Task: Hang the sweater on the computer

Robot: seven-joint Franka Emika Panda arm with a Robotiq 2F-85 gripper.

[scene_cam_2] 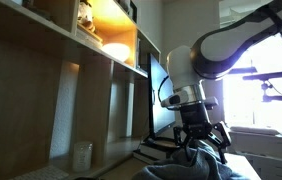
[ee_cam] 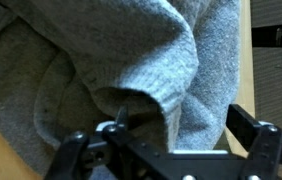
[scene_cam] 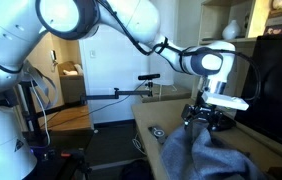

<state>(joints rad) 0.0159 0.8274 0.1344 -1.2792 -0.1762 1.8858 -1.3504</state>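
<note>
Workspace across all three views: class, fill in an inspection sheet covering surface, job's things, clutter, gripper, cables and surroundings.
Surface: wooden desk with the sweater heaped on it.
Job's things: grey-blue sweater, crumpled and not yet hung; black computer monitor, upright behind it.
Clutter: small dark flat device beside the sweater.
Gripper: gripper open, jaws spread over the sweater folds, holding nothing.
Cables: dark cable looping at the wrist.
Surroundings: lit shelves; bright window.

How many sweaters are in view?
1. The sweater lies heaped in front of the monitor, right under the open gripper. Its folds could hide something, but no second garment shows in any view.
</note>
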